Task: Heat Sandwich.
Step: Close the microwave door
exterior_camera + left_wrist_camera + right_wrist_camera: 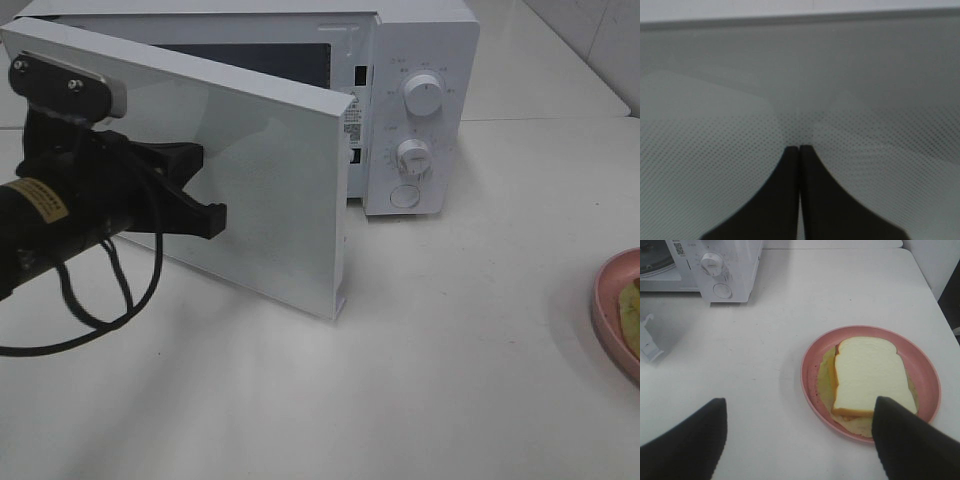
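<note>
Right wrist view: one sandwich [869, 375] lies on one pink plate [810, 365] on the desk [765, 340], below the wide-open right gripper [797, 435]. One microwave [420, 100] (door [270, 180] ajar) meets the closed left gripper [205, 185].

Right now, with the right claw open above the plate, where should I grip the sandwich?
Probably across the sandwich's two long crust sides, coming straight down from above. It lies flat on the pink plate, whose raised rim blocks a low sideways approach, and the right claw already stands wide open.
</note>
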